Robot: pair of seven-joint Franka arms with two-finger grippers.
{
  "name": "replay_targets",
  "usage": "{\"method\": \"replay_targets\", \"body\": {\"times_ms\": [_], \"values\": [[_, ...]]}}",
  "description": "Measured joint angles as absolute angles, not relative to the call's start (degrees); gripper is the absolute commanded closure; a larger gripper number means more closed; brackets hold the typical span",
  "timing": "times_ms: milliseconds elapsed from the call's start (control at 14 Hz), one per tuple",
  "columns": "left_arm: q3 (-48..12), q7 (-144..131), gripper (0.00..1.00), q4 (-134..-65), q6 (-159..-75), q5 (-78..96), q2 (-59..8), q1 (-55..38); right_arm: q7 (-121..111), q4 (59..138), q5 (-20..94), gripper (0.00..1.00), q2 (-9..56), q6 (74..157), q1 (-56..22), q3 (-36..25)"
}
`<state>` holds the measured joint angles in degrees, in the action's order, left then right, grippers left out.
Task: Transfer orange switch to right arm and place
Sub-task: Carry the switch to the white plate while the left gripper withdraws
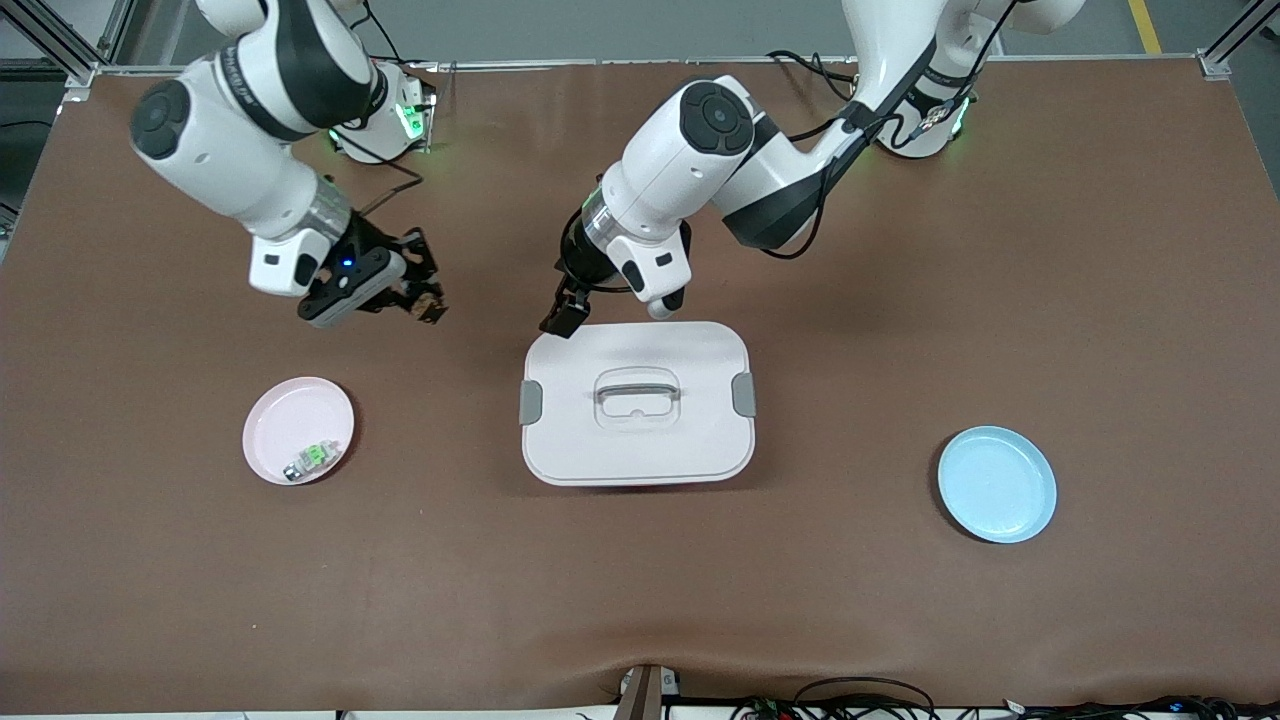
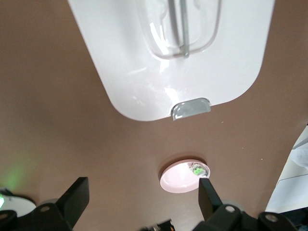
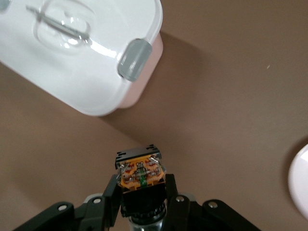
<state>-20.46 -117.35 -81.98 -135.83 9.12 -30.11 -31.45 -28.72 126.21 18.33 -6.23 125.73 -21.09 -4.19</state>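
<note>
The orange switch (image 3: 140,174) sits clamped in the right gripper (image 1: 425,300) jaws above bare counter (image 1: 900,620), between the pink plate (image 1: 270,440) and the white lidded box (image 1: 690,450); only the right wrist view shows its orange face. The left gripper (image 2: 139,204), jaws spread wide and empty, hangs over the box's edge, arm bent down from its base.

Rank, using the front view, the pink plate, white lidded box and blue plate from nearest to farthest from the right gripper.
From the right gripper, holding the orange switch:
1. Pink plate, at the right arm's end.
2. White lidded box, mid-table.
3. Blue plate, at the left arm's end.
</note>
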Motion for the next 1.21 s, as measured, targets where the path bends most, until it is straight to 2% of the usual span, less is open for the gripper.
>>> {"method": "replay_targets", "body": {"times_ms": [429, 643, 857, 1071, 1214], "values": [[-20.46, -96.67, 0.00, -91.97, -134.48, -5.84, -24.71, -28.76, -60.20, 126.67, 13.52, 1.00, -3.97, 123.81, -9.67, -4.49], [-20.39, -86.07, 0.00, -98.74, -134.27, -9.02, -20.13, -25.61, -66.03, 126.67, 6.54, 1.00, -1.19, 127.17, -6.36, -4.50], [-20.31, -70.54, 0.00, -103.83, -130.02, -9.35, -14.37, -19.83, -71.57, 126.75, 5.22, 1.00, 1.43, 130.41, -3.38, -4.44], [-20.25, -59.75, 0.00, -106.22, -123.90, -9.35, -9.87, -14.03, -78.64, 127.06, 5.17, 1.00, 5.21, 135.11, 1.50, -4.47], [-20.22, -55.02, 0.00, -106.79, -123.11, -9.29, -8.72, -10.34, -80.76, 127.95, 5.17, 1.00, 7.61, 139.16, 3.47, -4.48]]}}
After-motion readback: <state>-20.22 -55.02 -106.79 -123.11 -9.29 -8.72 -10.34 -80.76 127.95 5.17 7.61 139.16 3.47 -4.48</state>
